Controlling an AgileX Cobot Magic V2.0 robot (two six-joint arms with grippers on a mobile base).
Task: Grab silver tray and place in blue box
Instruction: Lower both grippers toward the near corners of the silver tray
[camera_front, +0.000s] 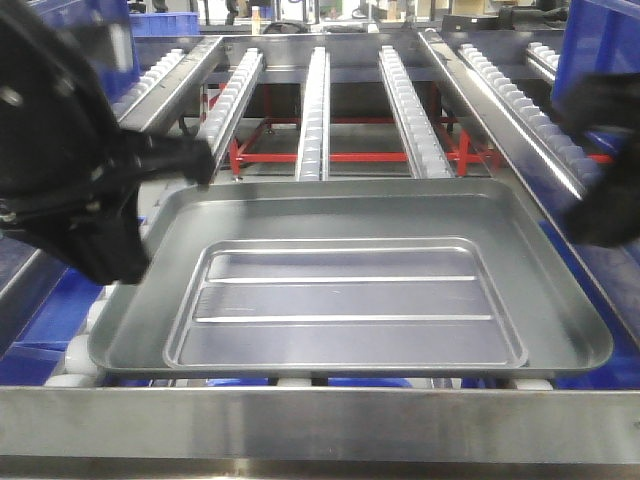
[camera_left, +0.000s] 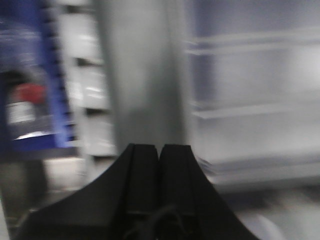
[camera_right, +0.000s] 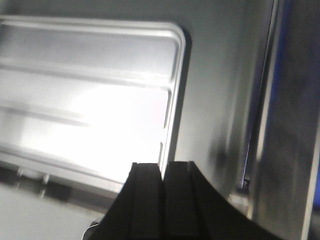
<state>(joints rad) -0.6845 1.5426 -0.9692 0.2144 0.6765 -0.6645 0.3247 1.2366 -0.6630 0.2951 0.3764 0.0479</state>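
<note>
**Tray flat on the rollers, both tools closed and empty**

The silver tray (camera_front: 350, 290) lies flat at the near end of the roller rack (camera_front: 312, 110), just behind the steel front rail (camera_front: 320, 420). Its recessed centre with the two long ridges faces up.

The left tool (camera_left: 160, 149) has its two black fingers pressed together and grips nothing. Its wrist view is badly blurred, showing a steel strip ahead, the tray's ridged panel at the right, and white rollers, a red-topped thing and some blue at the left. In the front view the left arm (camera_front: 70, 190) is a dark blur at the tray's far left corner. Its tip is at the rim there, but whether it touches cannot be told.

The right tool (camera_right: 162, 169) is closed too, with only a thin seam between its fingers, and it holds nothing. It hangs over the tray's right side, beside the edge of the recessed panel. The right arm (camera_front: 605, 200) is a dark blur by the tray's right rim.

A blue box (camera_front: 598, 45) stands at the rack's far right, well apart from the tray, with only part of its wall in view.
</note>
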